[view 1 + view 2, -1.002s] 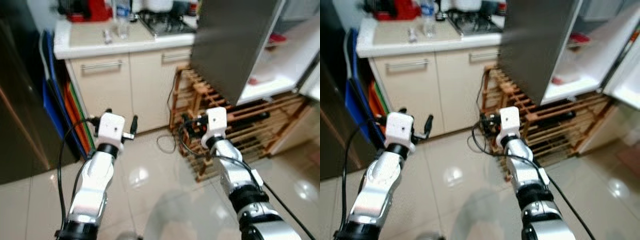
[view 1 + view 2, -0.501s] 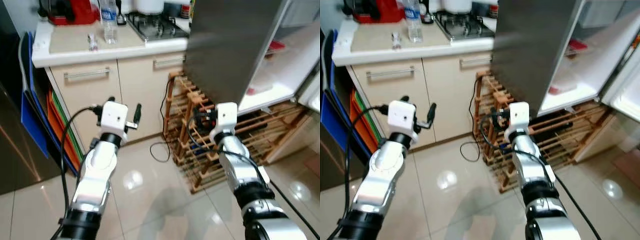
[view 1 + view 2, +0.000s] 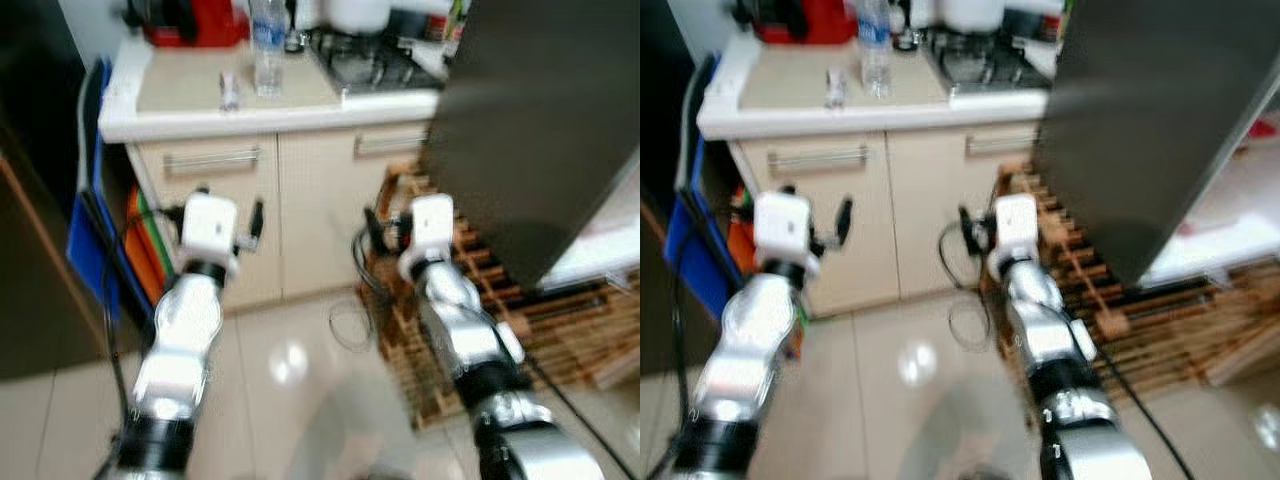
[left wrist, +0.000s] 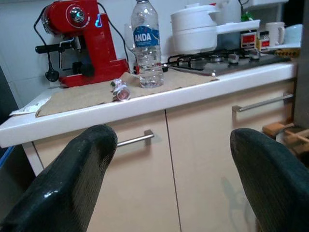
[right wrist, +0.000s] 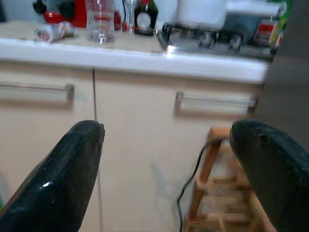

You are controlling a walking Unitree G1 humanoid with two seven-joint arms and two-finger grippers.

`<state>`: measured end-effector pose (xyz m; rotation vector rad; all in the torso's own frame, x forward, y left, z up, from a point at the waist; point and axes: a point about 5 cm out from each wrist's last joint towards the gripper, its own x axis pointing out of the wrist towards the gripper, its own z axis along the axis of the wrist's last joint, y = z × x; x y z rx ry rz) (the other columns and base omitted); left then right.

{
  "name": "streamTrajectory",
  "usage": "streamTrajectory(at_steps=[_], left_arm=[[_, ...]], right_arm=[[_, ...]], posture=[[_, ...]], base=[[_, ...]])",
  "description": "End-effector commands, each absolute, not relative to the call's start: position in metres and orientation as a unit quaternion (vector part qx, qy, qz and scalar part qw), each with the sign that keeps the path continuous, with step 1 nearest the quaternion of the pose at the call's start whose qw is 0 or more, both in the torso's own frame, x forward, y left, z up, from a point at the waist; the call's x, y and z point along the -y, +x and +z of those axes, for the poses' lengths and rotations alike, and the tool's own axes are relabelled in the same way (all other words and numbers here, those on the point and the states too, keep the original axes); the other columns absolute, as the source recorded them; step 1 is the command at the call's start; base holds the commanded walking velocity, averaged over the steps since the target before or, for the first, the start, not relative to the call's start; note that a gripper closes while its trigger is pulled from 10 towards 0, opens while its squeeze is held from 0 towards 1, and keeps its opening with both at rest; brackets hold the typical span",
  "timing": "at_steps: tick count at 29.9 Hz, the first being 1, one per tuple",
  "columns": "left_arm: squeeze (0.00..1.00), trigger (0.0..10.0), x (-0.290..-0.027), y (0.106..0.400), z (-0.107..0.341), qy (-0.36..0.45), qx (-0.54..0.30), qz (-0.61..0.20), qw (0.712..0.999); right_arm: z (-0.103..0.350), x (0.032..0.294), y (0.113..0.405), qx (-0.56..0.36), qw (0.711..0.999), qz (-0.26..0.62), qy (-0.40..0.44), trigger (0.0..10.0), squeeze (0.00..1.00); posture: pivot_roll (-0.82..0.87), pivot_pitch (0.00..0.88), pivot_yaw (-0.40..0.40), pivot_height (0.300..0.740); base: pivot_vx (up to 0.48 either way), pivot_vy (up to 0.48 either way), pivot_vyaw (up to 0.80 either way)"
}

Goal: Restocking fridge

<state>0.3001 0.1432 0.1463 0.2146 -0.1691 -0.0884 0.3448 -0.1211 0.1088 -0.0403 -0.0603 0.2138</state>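
Our bottle (image 3: pixel 267 45) stands upright on the surface (image 3: pixel 190 92), upper left, nearer our left gripper (image 3: pixel 228 222); both grippers' jaws wide, empty.

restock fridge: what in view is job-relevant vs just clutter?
Relevant:
- water bottle on the counter, likely stock
- open fridge door
- left gripper and right gripper, both open, holding nothing

Lying about:
- red coffee machine
- white pot on the stove
- small crumpled item beside the bottle
- wooden rack below the fridge
- cable on the floor
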Motion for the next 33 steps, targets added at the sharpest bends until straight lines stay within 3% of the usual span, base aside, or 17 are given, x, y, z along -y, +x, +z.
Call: streamTrajectory(at_steps=[1,6,16,33], left_arm=[[0.00,10.0,-0.152,0.299,0.155,0.110,0.098,-0.019,0.989],[0.00,10.0,-0.150,0.300,0.154,0.113,0.094,-0.022,0.989],[0.00,10.0,-0.147,0.302,0.169,0.116,0.118,-0.030,0.986],[0.00,10.0,-0.140,0.303,0.181,0.118,0.156,-0.029,0.980]], right_arm=[[0.129,0.112,0.348,0.066,0.991,0.118,-0.014,10.0,0.02],[0.134,0.108,0.348,0.080,0.989,0.123,-0.019,10.0,0.00],[0.154,0.106,0.346,0.124,0.986,0.111,-0.018,10.0,0.00],[0.172,0.100,0.350,0.152,0.982,0.116,-0.013,10.0,0.00]], posture=[[0.07,0.000,-0.037,0.740],[0.07,0.000,-0.037,0.740],[0.07,0.000,-0.038,0.740],[0.07,0.000,-0.048,0.740]], base=[[0.480,0.000,0.41],[0.461,0.000,0.08],[0.032,0.000,0.00],[0.480,0.000,0.00]])
